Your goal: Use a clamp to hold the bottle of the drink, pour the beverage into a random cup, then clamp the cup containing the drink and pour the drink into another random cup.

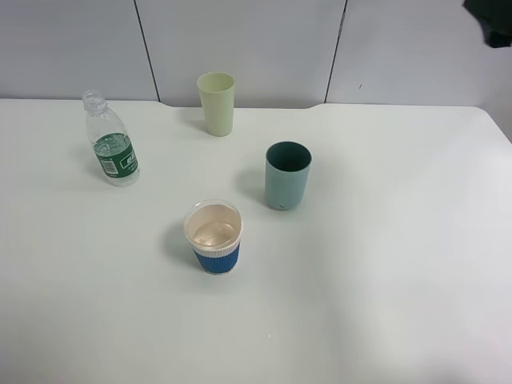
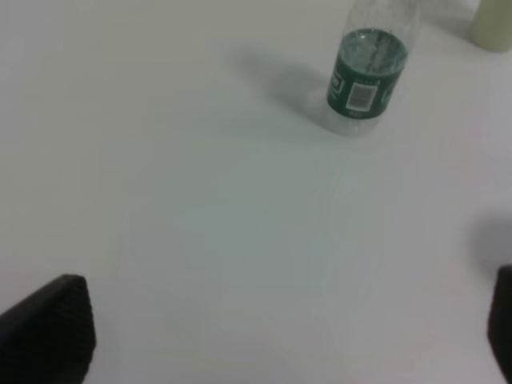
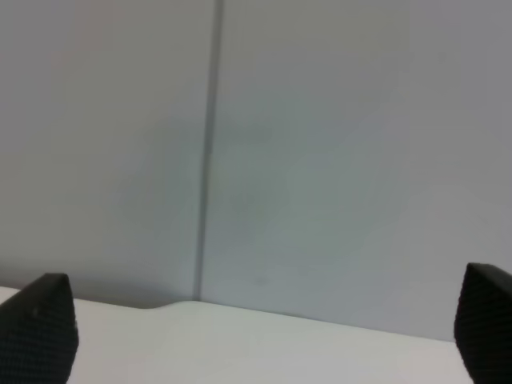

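Observation:
The bottle (image 1: 112, 141) stands upright and uncapped at the table's left, clear with a green label. It also shows in the left wrist view, the bottle (image 2: 368, 70) well ahead of my left gripper (image 2: 276, 336). That gripper is open, with only bare table between its fingers. The teal cup (image 1: 287, 174) stands right of centre. The short blue-banded cup (image 1: 214, 237) stands in front of it, a sheen on its cream inside. My right gripper (image 3: 260, 332) is open and empty, raised and facing the back wall. Only a dark part of the right arm (image 1: 490, 20) shows at the top right of the high view.
A pale yellow-green tumbler (image 1: 216, 102) stands near the table's back edge, and its side (image 2: 490, 24) also shows in the left wrist view. The white table (image 1: 384, 304) ends at a grey panelled wall (image 1: 256, 48).

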{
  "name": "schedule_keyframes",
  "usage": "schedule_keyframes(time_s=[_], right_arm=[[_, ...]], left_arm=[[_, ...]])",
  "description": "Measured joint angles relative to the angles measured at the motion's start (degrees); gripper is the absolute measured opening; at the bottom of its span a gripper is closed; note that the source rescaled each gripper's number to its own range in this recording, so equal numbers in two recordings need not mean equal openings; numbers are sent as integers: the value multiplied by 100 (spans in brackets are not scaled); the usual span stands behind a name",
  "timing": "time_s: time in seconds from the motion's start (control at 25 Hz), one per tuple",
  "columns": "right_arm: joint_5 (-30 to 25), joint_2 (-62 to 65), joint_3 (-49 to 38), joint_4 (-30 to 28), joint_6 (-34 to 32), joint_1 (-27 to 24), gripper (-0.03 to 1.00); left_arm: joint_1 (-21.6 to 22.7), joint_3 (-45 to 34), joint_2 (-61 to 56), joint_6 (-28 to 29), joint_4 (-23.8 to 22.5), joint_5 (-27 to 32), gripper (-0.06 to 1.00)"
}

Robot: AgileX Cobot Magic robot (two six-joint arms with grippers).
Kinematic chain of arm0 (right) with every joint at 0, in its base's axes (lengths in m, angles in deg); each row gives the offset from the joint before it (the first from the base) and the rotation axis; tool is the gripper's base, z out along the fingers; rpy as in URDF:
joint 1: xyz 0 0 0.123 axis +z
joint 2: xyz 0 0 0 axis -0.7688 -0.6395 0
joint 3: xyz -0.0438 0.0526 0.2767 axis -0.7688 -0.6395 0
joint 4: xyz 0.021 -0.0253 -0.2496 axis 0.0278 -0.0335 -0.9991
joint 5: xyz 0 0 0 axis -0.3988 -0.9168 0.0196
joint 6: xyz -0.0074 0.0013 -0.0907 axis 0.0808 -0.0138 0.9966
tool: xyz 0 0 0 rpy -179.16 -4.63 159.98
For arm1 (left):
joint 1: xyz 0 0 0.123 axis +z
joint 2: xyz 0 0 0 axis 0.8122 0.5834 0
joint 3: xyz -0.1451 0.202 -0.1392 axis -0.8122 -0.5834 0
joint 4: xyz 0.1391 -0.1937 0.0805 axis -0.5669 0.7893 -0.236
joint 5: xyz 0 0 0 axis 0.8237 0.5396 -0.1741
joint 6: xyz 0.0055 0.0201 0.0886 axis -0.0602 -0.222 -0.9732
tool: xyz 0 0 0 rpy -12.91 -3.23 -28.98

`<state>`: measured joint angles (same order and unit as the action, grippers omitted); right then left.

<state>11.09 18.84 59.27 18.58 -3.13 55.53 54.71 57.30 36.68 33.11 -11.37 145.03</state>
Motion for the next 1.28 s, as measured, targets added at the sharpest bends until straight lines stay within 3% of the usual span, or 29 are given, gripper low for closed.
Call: schedule_keyframes(time_s=[0.24,0.56,0.84,1.08,1.28], right_arm=[[-1282,1221,0,-146,0,-723,79],[-2595,2868,0,-141,-103,-737,79],[-3194,4234,5,-136,-409,-737,79],[-4276,4963,10,-269,-409,-737,79],[-5578,4971,16,-289,-409,-737,79]], left_arm=[[0,0,0,0,0,0,100],[0,0,0,0,0,0,100],[0,0,0,0,0,0,100],[0,0,0,0,0,0,100],[0,0,0,0,0,0,100]])
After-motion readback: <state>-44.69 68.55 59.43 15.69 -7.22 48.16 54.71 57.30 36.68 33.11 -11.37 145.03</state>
